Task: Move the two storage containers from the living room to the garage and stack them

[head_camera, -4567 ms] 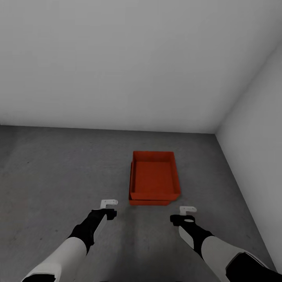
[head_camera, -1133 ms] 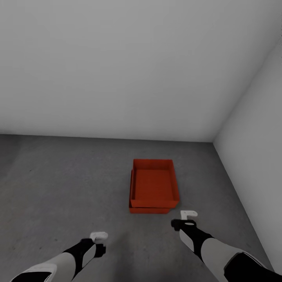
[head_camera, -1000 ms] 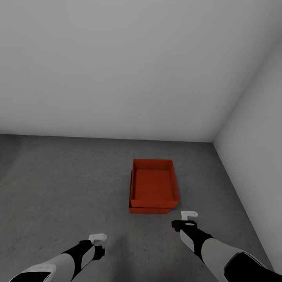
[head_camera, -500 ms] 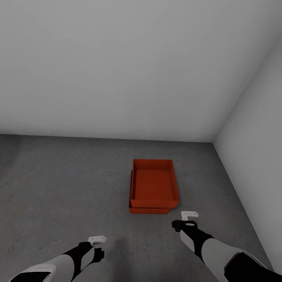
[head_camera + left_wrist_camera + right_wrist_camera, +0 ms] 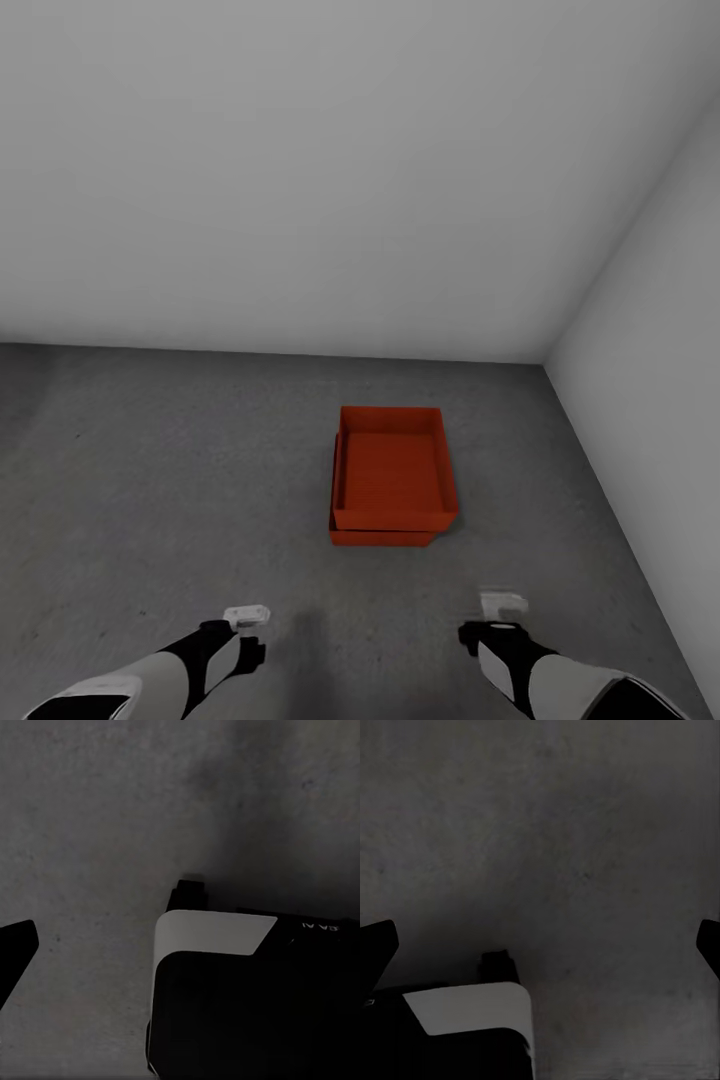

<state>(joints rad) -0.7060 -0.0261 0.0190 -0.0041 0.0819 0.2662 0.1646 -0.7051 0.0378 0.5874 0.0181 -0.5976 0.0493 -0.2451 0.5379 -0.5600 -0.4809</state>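
Note:
Two orange-red storage containers are stacked on the grey concrete floor (image 5: 150,480) of the garage, near the right wall. The upper container (image 5: 392,470) sits nested on the lower container (image 5: 380,538), whose front rim shows beneath it. Both are lidless and nothing is inside the upper one. My left gripper (image 5: 247,615) hangs low at the near left, well short of the stack. My right gripper (image 5: 503,605) hangs at the near right, also apart from it. In the right wrist view both fingertips (image 5: 376,941) stand wide apart over bare floor. One left fingertip (image 5: 15,949) shows far to the side.
A plain white back wall (image 5: 300,200) and a white right wall (image 5: 650,350) meet in a corner behind the stack. Open concrete stretches to the left. Part of my own white and black body (image 5: 247,997) shows under the left wrist.
My right arm has drawn back toward me, away from the stack. The left arm, pulled back earlier, has barely moved in the last second. The stacked containers have stayed put.

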